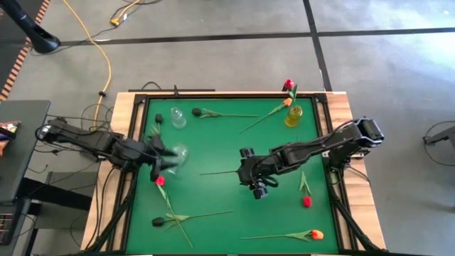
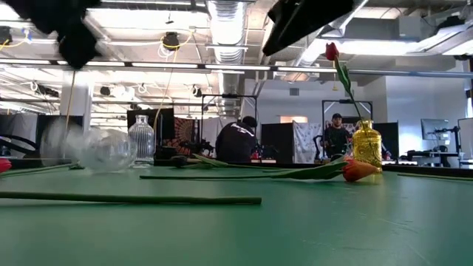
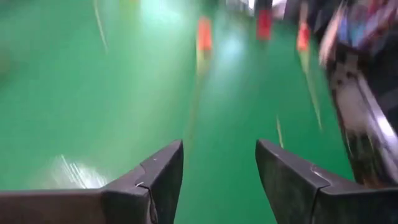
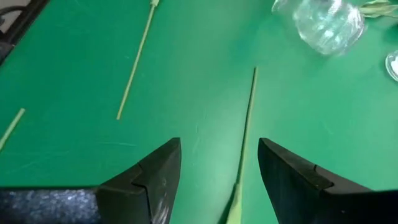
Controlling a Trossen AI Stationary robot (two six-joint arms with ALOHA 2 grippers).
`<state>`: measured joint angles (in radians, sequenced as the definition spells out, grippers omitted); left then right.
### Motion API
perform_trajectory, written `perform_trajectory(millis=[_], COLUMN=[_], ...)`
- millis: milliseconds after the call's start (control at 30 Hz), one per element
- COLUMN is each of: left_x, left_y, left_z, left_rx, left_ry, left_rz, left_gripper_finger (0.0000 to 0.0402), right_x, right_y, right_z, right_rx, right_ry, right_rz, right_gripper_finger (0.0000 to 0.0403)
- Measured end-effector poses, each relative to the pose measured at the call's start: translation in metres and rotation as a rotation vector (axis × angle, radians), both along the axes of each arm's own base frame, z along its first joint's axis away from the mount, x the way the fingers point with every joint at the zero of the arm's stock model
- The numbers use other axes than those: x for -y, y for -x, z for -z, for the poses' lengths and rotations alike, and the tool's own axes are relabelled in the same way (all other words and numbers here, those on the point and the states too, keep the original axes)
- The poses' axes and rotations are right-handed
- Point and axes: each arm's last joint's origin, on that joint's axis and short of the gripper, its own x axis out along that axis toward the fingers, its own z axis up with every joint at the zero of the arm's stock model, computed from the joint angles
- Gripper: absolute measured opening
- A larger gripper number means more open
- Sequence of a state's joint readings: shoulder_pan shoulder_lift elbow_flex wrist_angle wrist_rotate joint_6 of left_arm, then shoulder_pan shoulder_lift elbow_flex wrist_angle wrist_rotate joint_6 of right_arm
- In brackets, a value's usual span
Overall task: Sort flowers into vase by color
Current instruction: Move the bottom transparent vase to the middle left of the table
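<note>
Done: one red tulip (image 1: 288,84) stands in the yellow glass vase (image 1: 293,116).
Left: other long-stemmed tulips (image 1: 307,201) lie on the green table (image 1: 213,142).
Left gripper (image 1: 158,165): released, empty.
Right gripper (image 1: 259,189): released, straddling a bare green stem (image 4: 246,140).

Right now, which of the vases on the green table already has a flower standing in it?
The yellow glass vase at the far right edge, holding one red tulip upright. The two clear glass vases hold none.

The left arm reaches in from the frame's left edge, its left gripper (image 1: 165,162) at centre-left, fingers parted. The right arm stretches from the right side, its right gripper (image 1: 257,186) near centre, fingers likewise apart.
</note>
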<state>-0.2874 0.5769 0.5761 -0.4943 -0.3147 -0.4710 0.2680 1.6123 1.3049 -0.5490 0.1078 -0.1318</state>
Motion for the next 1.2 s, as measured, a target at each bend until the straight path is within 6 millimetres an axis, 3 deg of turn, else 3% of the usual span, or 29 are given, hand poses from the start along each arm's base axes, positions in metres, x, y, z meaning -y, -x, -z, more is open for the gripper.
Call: perform_trajectory(millis=[133,267,433,567,833,1200], left_x=[-0.007,-0.008,-0.011,-0.009,-0.006,-0.002], left_y=[0.003,0.007,0.012,0.011,-0.01,-0.037], left_z=[-0.019,-0.023,0.014,0.037,0.066,0.094], left_rx=[0.052,0.064,-0.222,-0.442,-0.599,-0.715], left_ry=[-0.12,-0.022,0.312,0.512,0.538,0.441], left_rz=[-0.1,-0.129,-0.386,-0.449,-0.496,-0.518], left_gripper_finger=[0.0185,0.0185,0.0185,0.0185,0.0185,0.0185], right_x=[0.0,0.002,0.004,0.007,0.023,0.039], right_y=[0.001,0.006,0.012,0.015,0.014,0.017], right_z=[-0.007,-0.012,-0.012,-0.01,-0.008,-0.004], right_rx=[0.008,-0.003,-0.045,-0.085,-0.113,-0.191], right_ry=[-0.004,0.0,0.014,0.03,0.066,0.08], right_rz=[0.002,0.003,0.007,0.008,0.019,0.051], right_gripper_finger=[0.024,0.024,0.024,0.024,0.024,0.024])
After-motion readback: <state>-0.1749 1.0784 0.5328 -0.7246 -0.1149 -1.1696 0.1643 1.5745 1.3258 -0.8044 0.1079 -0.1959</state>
